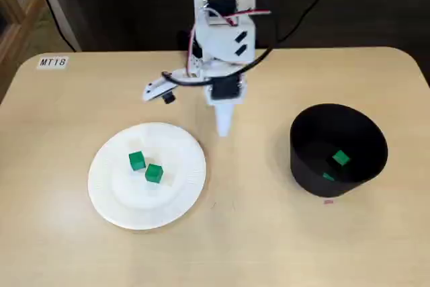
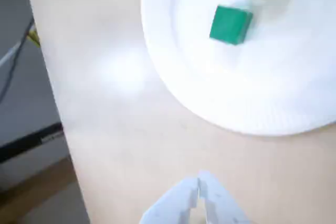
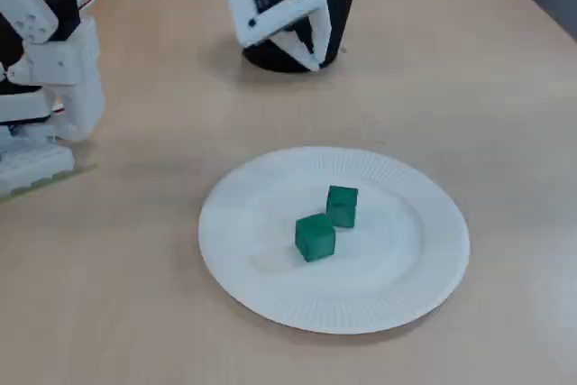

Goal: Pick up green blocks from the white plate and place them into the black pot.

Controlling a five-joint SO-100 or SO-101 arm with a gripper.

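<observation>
**Two green blocks on plate, two in pot; gripper empty over bare table**

1. Near side, a fixed view. The white plate (image 1: pixel 107 193) lies on the table (image 1: pixel 269 247) toward the near left corner, clear of both edges. Two green blocks sit near the plate's middle: the first block (image 1: pixel 154 173) nearer, the second block (image 1: pixel 137 160) just beside it on the far left. I cannot tell whether their corners touch.

2. Right side. The black pot (image 1: pixel 306 173) stands upright close to the right edge, well apart from the plate. Two further green pieces lie inside it: the upper piece (image 1: pixel 340 158) on the floor, and the lower piece (image 1: pixel 328 177) by the near wall. A small pink mark (image 1: pixel 328 201) is on the table just in front of the pot.

3. Middle. The gripper (image 1: pixel 223 129) points down over bare table between plate and pot, nearer the plate's far right rim. In the wrist view the jaws are pressed together with only a thin seam between them, and nothing is held. The plate occupies that view's upper right.

4. Far side. The arm (image 1: pixel 222 18) rises from the middle of the far edge. A label (image 1: pixel 52 62) reading MT18 sits at the far left corner.
</observation>
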